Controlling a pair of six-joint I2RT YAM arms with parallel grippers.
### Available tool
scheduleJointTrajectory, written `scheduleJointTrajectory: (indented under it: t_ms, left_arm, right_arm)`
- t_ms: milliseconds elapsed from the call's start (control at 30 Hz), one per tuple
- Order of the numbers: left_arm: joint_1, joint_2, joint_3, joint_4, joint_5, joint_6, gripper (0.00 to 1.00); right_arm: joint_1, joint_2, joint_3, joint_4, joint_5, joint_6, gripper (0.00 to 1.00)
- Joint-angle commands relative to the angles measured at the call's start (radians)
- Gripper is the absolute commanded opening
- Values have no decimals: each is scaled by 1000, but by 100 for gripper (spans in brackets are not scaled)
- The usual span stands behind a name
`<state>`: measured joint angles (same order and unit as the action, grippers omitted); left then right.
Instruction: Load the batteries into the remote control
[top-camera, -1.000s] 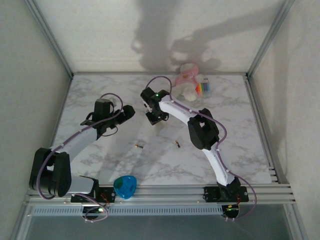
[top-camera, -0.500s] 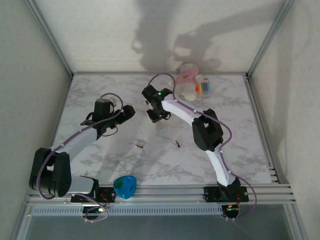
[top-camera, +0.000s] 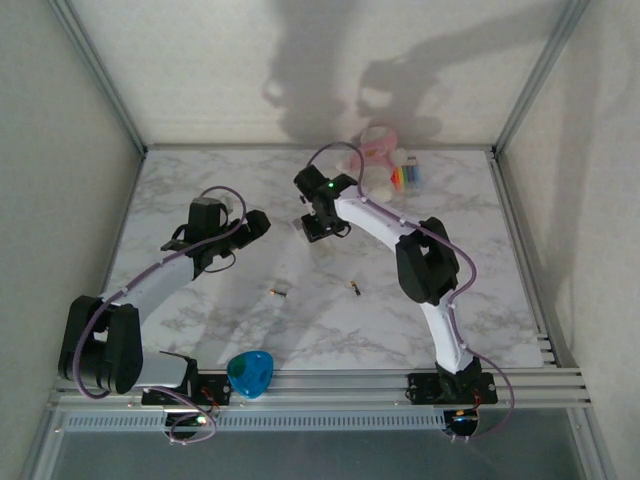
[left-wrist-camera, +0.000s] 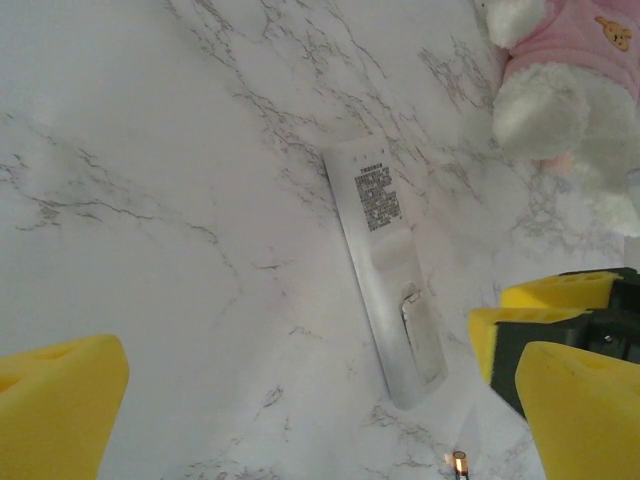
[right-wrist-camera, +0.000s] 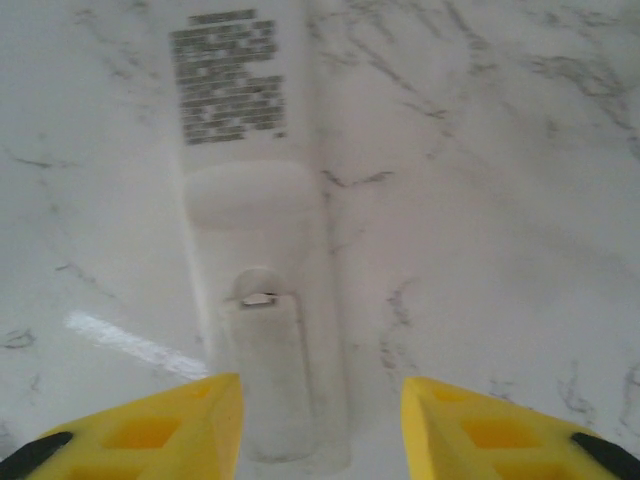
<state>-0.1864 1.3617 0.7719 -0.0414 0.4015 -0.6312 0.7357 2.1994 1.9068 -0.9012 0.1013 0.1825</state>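
White-grey remote control (right-wrist-camera: 262, 300), face down, is seen with one end between the spread jaws of the right gripper (right-wrist-camera: 320, 385), unpinched.

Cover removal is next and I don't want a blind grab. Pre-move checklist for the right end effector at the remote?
1. Remote control lying back side up, printed label showing: ok.
2. Battery cover off: not ok, it sits closed.
3. Right end effector open, one finger on either side of the cover end: ok.
4. Right fingers touching the remote control: no.
5. Left end effector open and apart from the remote control: ok.
6. One battery and the other battery ready: ok, both loose on the table, neither held.
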Motion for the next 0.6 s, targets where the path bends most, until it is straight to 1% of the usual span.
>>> scheduleJointTrajectory:
  t_ms: [0, 200, 233, 333, 500, 567]
  left_arm:
    - [-1, -32, 7, 6, 16, 2, 100]
    - [0, -39, 5, -1, 12, 7, 100]
    - [0, -39, 4, -1, 12, 6, 100]
    - [0, -35, 6, -1, 12, 7, 100]
    - [-1, -30, 9, 1, 12, 7, 99]
    - [-1, -29, 9, 2, 12, 7, 100]
  right_arm:
    - [5, 66, 51, -18, -8, -30, 49]
    - [6, 107, 79, -34, -27, -57, 54]
    - [25, 113, 81, -36, -31, -60, 54]
    - [37, 124, 85, -38, -33, -64, 54]
    - [43, 136, 89, -41, -23, -67, 50]
    - [43, 140, 88, -41, -21, -70, 46]
